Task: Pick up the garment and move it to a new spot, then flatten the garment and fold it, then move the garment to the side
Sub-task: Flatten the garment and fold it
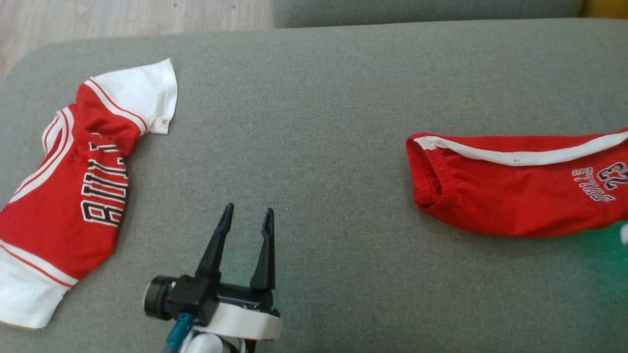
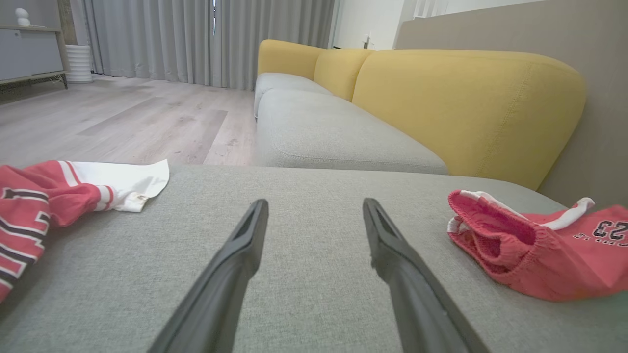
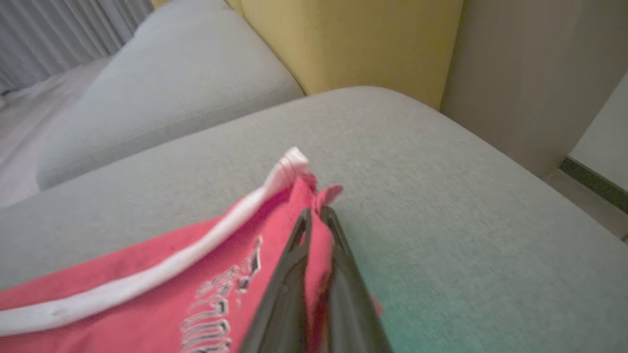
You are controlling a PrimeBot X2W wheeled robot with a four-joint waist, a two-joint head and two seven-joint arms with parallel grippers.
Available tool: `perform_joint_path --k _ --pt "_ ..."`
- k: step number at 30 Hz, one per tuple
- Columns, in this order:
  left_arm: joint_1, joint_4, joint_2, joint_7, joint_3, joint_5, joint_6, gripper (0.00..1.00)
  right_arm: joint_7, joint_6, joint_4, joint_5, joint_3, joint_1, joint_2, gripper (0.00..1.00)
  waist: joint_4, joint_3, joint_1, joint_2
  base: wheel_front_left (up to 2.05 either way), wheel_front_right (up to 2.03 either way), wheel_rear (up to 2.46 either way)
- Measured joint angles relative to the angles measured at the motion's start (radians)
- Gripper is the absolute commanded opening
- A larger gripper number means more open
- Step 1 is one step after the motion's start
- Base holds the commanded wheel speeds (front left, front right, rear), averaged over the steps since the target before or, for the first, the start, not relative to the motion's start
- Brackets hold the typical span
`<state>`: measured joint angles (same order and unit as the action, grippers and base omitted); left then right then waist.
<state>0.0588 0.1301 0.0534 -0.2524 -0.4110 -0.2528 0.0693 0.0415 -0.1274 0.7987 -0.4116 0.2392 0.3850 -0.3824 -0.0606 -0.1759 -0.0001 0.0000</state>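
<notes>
Grey sofa cushion carries everything, with a yellow backrest behind it and pale wood floor off to the left. Over on the right lie the red shorts, a white stripe along the top edge, the waistband opening facing the middle and a 23 printed toward the far end. And the right tool has them: fingers pinched tight together on a fold of red cloth, at the corner where the white stripe ends. The left tool is poised over bare cushion, fingers spread wide, nothing between them. It sits between the shorts and a red-and-white jersey, which lies rumpled at the left edge, well apart from the shorts.
</notes>
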Motion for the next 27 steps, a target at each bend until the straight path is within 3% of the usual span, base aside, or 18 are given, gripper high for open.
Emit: perform_joint_path --k 12,17,21,22,23,27 --pt "-0.020 0.034 0.000 0.000 -0.012 0.006 -0.018 1.00 -0.051 0.000 -0.403 -0.001 -0.179 -0.012 0.128 0.00 -0.047 0.052 -0.0001 0.0000 0.00 0.00 0.00" --pt "-0.029 0.043 0.000 0.000 -0.013 0.006 -0.018 1.00 -0.112 0.000 -0.535 0.017 -0.328 -0.082 0.161 0.00 -0.081 0.049 0.0000 0.0000 0.00 0.00 0.00" --pt "-0.028 0.045 0.000 0.000 -0.012 0.006 -0.026 1.00 -0.169 0.000 -0.556 0.021 -0.461 -0.159 0.190 0.00 -0.103 0.042 0.0001 0.0000 0.00 0.00 0.00" --pt "-0.028 0.046 0.000 0.000 -0.013 0.006 -0.027 1.00 -0.179 0.000 -0.555 0.025 -0.487 -0.179 0.192 0.73 -0.108 0.041 0.0001 0.0000 0.00 0.00 0.00" --pt "-0.028 0.046 0.000 0.000 -0.013 0.006 -0.027 1.00 -0.184 0.000 -0.556 0.028 -0.503 -0.198 0.194 1.00 -0.112 0.040 0.0001 0.0000 0.00 0.00 0.00" --pt "-0.028 0.045 0.000 0.000 -0.011 0.004 -0.027 1.00 -0.170 0.000 -0.585 0.029 -0.530 -0.255 0.202 1.00 -0.119 0.042 0.0001 0.0000 0.00 0.00 0.00"
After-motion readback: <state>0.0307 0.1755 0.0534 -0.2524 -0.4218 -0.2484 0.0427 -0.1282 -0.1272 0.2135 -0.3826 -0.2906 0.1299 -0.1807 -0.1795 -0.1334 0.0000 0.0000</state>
